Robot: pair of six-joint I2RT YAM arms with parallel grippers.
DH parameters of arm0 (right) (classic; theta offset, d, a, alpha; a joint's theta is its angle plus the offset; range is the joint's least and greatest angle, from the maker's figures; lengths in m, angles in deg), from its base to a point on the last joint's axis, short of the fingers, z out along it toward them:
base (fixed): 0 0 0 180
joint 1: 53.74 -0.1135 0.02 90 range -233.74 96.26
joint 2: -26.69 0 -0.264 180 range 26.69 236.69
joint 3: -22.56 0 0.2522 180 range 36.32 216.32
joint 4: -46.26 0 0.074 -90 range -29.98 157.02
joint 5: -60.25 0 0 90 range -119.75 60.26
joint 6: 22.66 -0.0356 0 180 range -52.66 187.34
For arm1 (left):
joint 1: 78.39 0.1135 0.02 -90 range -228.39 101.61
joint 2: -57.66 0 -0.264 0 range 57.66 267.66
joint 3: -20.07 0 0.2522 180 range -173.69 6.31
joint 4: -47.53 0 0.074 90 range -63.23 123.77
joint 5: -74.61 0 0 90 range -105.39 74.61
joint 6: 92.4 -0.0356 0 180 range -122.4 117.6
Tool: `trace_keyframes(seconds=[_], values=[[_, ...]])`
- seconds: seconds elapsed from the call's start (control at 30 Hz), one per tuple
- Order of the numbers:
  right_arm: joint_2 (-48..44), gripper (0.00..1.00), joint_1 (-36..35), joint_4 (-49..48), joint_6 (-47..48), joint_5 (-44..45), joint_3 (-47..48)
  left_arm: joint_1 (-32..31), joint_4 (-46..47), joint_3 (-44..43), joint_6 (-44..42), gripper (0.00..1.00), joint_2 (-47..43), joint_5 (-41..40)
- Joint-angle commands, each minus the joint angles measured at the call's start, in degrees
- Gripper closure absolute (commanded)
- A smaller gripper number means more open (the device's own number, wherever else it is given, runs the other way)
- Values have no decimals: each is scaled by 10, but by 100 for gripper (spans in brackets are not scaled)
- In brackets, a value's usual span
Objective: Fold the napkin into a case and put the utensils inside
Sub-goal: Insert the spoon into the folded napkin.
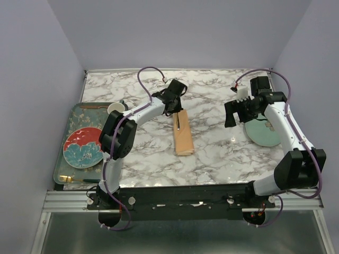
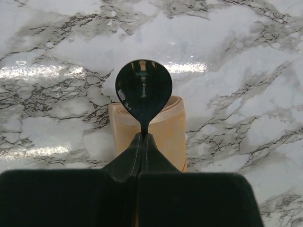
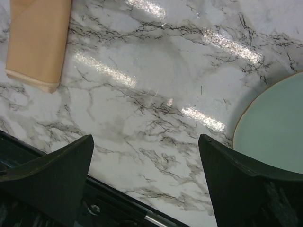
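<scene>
I see my left gripper with jaws pinching a spoon over the case's far end, and my right gripper with jaws spread above the worktop.

Plain lavender walls close in on the far, left and right sides of a white marble-patterned table, whose glossy top catches bright streaks of light.
</scene>
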Motion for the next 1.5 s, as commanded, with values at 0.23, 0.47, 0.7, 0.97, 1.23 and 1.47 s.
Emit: trace_keyframes(seconds=[0.23, 0.47, 0.7, 0.97, 1.23, 1.47], values=[[-30, 0, 2, -6, -2, 6, -16, -27, -10, 44, 54, 100, -12, -6], [-48, 0, 3, -7, -1, 5, -28, -37, -12, 66, 58, 100, -29, -16], [-65, 0, 3, -7, -1, 8, -41, -43, -25, 86, 79, 100, -53, -15], [-78, 0, 3, -8, -1, 11, -52, -58, -30, 119, 91, 100, -77, -13], [-85, 0, 3, -9, 0, 11, -57, -62, -39, 138, 110, 100, -75, -6], [-87, 0, 3, -8, 2, 11, -57, -62, -63, 127, 112, 59, -85, -20]])
